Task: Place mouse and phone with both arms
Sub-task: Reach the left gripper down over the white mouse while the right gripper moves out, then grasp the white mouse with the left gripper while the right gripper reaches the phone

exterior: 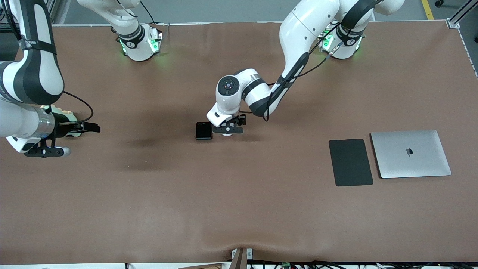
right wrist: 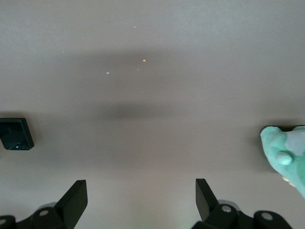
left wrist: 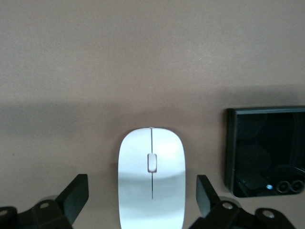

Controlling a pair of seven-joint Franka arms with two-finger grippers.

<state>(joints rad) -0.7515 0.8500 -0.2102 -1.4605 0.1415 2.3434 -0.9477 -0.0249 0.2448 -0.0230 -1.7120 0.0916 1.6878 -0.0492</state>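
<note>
The mouse point(left wrist: 151, 176) lies between the left pincer's point(exterior: 227, 130) parted fingers beside the phone point(exterior: 204, 130); the right pincer point(right wrist: 141, 200) moves, fingers apart.

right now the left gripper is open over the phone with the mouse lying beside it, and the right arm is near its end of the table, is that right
Not quite: the two things are swapped. The left gripper is open over the mouse, its fingers apart on either side of it, and the phone lies beside it on the table; the left wrist view shows this. The rest holds: the right gripper is open, toward the right arm's end of the table.
</note>
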